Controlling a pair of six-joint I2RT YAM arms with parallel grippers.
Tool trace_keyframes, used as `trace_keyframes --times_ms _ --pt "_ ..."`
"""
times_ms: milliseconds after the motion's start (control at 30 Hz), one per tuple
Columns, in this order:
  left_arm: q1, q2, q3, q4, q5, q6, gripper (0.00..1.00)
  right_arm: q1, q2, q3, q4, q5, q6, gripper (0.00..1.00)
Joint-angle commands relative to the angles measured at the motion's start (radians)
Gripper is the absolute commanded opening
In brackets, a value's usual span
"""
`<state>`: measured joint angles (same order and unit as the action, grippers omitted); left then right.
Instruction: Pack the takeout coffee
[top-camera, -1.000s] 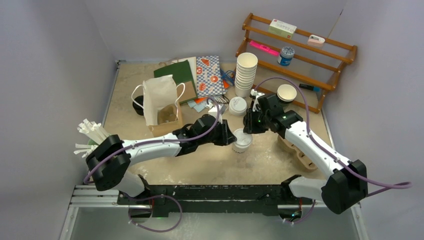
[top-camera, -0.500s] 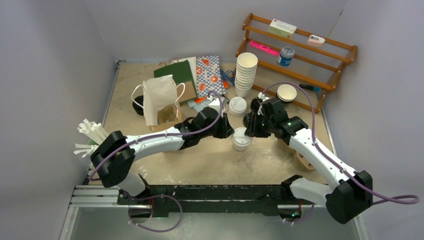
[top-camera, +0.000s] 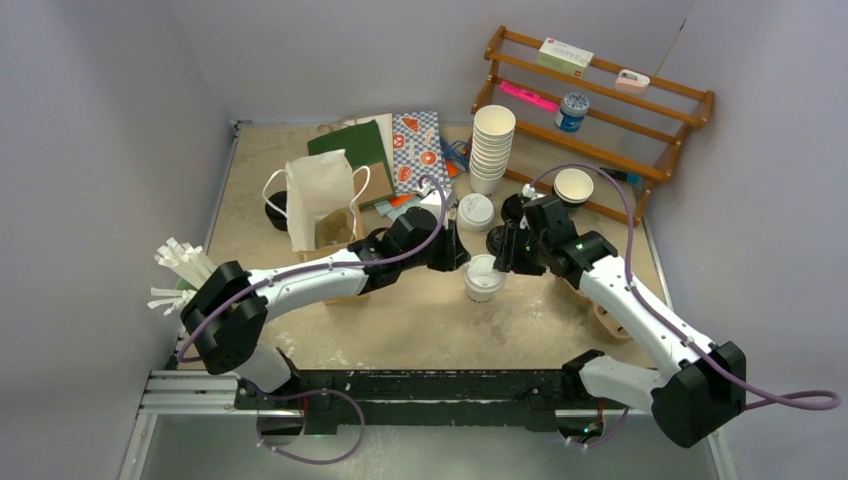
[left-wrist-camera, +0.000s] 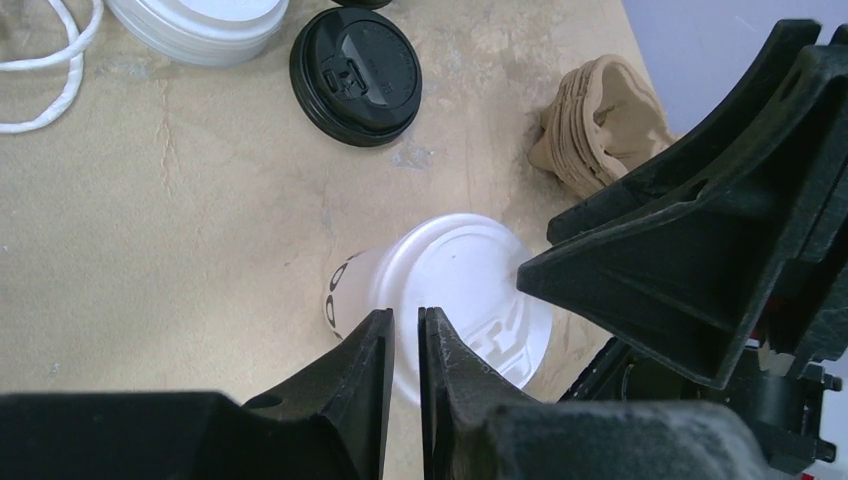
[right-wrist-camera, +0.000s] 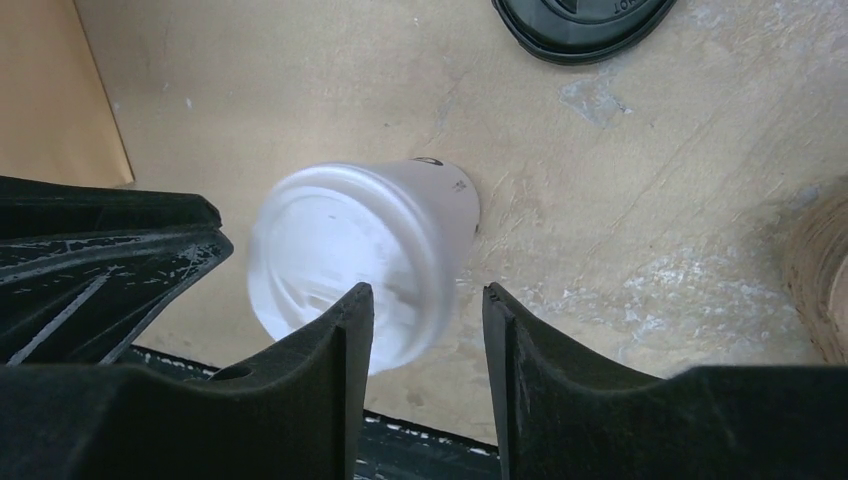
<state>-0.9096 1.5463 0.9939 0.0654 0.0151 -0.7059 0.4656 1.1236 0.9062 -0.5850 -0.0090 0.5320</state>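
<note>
A paper takeout cup with a white lid (top-camera: 483, 278) stands on the table between my two grippers. In the left wrist view the cup (left-wrist-camera: 450, 280) lies just under my left gripper (left-wrist-camera: 405, 318), whose jaws are shut to a thin slit with nothing in it. My left gripper (top-camera: 460, 262) sits at the cup's left. My right gripper (top-camera: 499, 262) is at the cup's right, open. In the right wrist view the blurred cup (right-wrist-camera: 400, 235) sits partly behind the left finger of my right gripper (right-wrist-camera: 427, 300). A black lid (left-wrist-camera: 355, 62) lies beyond; whether a cup is under it I cannot tell.
A white paper bag with handles (top-camera: 320, 198) stands at the left. A tall stack of white cups (top-camera: 492, 148), a dark lidless cup (top-camera: 573, 186) and a wooden rack (top-camera: 640, 130) are at the back right. Another white lid (top-camera: 475, 212) and brown sleeves (left-wrist-camera: 595, 120) lie nearby.
My right gripper's jaws have widened. My left gripper has shifted slightly toward the back of the table.
</note>
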Motion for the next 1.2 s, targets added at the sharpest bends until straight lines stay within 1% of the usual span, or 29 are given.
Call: trace_keyframes --times_ms 0,133,167,233,300,367,467,700,1167 --pt "0.006 -0.048 0.036 -0.027 0.013 0.041 0.18 0.005 -0.033 0.059 -0.025 0.031 0.006 0.47" --pt "0.015 -0.063 0.022 -0.035 0.012 0.045 0.18 0.005 -0.046 0.069 -0.031 0.053 0.004 0.47" --pt "0.019 -0.068 0.014 -0.036 0.013 0.043 0.18 0.004 -0.044 0.071 -0.036 0.067 0.003 0.46" --pt "0.028 -0.078 0.001 -0.036 0.021 0.033 0.17 0.004 -0.041 0.066 -0.044 0.088 0.003 0.38" --pt "0.032 -0.092 -0.023 -0.024 0.025 0.024 0.14 0.004 -0.038 0.054 -0.045 0.095 0.004 0.29" --pt "0.035 -0.102 -0.052 0.002 0.031 0.013 0.11 0.004 -0.038 0.037 -0.041 0.096 0.012 0.24" --pt "0.042 -0.092 -0.074 0.038 0.068 0.004 0.11 0.004 -0.039 0.014 -0.028 0.088 0.017 0.23" --pt "0.044 -0.052 -0.077 0.078 0.149 0.005 0.14 0.004 -0.032 -0.013 -0.011 0.052 0.018 0.22" --pt "0.044 -0.005 -0.077 0.080 0.171 0.002 0.13 0.004 -0.041 -0.055 -0.004 0.017 0.016 0.21"
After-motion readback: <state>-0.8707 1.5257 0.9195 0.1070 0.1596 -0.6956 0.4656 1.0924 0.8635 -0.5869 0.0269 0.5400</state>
